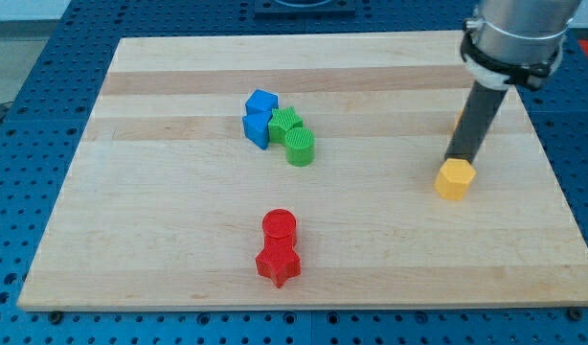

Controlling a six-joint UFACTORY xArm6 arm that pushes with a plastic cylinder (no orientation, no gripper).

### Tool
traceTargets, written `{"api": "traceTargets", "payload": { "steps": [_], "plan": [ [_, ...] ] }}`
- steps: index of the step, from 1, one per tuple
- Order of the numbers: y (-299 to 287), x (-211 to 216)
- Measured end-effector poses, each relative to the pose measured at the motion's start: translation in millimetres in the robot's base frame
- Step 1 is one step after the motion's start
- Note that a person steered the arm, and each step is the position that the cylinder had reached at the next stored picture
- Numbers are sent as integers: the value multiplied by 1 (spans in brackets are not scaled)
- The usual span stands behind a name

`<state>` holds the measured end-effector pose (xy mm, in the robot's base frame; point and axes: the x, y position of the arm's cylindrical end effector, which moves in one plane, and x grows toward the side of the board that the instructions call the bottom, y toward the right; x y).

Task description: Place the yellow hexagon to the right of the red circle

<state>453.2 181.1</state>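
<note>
On the pale wooden table top [179, 240] the small yellow hexagon block [455, 179] sits near the view's right edge, about halfway between the top and bottom edges. My tip [458, 160], the lower end of the straight dark rod, rests right at the hexagon's upper side, apparently touching it. The arm carries no claw, so there is nothing released or clenched to tell of. The red circle block [279, 225] lies well apart from the hexagon, near the bottom edge around the middle, touching a red star-shaped block [278, 264] just below it. Towards the top edge, left of centre, two blue blocks [259, 117] huddle against a green ridged block [285, 122] and a green cylinder [300, 147].
</note>
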Motion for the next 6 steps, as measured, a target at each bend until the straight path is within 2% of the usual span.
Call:
{"api": "traceTargets", "payload": {
  "steps": [1, 2, 3, 4, 5, 6],
  "plan": [
    [-19, 4],
    [10, -7],
    [58, 4],
    [31, 16],
    [-40, 45],
    [-70, 55]
  ]
}}
